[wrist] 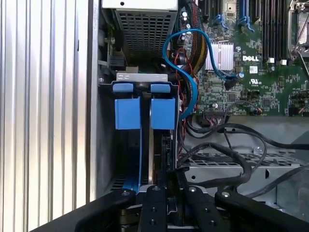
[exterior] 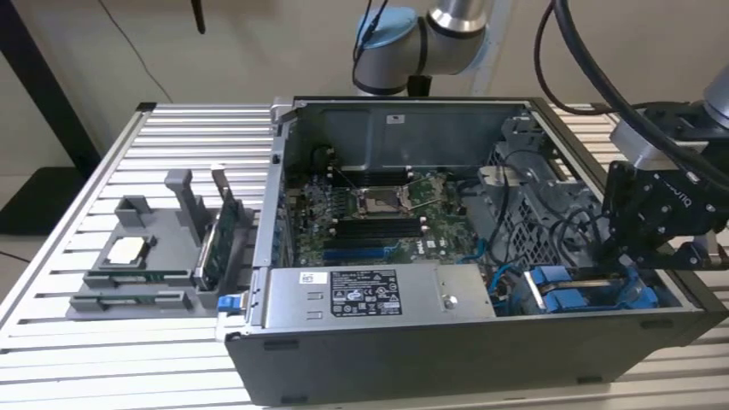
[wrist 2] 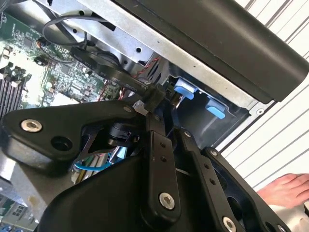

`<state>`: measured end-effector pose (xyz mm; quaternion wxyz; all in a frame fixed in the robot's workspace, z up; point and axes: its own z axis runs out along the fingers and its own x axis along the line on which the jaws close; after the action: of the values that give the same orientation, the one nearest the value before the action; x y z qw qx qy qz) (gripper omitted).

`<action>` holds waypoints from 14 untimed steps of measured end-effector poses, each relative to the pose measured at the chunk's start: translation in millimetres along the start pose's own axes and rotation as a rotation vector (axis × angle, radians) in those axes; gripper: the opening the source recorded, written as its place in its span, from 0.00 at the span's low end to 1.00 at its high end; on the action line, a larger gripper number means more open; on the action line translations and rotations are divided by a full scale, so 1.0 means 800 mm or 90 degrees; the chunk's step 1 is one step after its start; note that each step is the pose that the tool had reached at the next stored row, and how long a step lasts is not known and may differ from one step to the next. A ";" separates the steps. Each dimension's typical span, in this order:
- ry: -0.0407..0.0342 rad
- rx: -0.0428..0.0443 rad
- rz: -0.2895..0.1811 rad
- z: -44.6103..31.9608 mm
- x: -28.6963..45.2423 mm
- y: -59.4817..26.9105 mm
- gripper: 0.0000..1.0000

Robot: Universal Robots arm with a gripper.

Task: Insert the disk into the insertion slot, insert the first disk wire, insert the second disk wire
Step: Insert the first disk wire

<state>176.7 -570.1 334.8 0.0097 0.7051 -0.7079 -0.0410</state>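
- Black metal links of the pincer taper to a narrow tip. The fingers look pinched together on the plug end of a black wire, though the contact itself is partly hidden.
- Straight ahead of that tip, and close to it, the disk stands edge-on in the insertion slot. Its long axis runs down into the bay, in line with the fingers.
- What shows of the disk is its bright blue plastic carrier and a pale metal edge. A second blue carrier stands parallel just beside it, on the side away from the motherboard.
- The slot sits in the corner of the open computer case nearest the surface's edge at the exterior view's right.
- The blue tabs are glossy moulded plastic and the bay walls are dull dark-grey sheet metal. A smooth blue cable loops nearby, and the sleeved black wire looks stiff yet bendable.
- The disk looks fully seated, so I judge the work to be at the wiring.
- A person's hand lies outside the case, near the slatted surface.
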 end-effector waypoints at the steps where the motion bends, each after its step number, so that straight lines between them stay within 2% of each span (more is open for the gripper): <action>1: 0.0002 0.0000 0.000 0.0010 0.0001 0.000 0.19; 7: -0.0016 0.0000 0.001 0.0027 0.0001 0.000 0.20; 8: -0.0011 0.0000 0.001 0.0013 0.0000 0.000 0.26; 14: -0.0008 0.0000 0.001 -0.0090 -0.0004 0.001 0.26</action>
<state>176.6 -570.1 342.0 0.0093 0.7046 -0.7083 -0.0414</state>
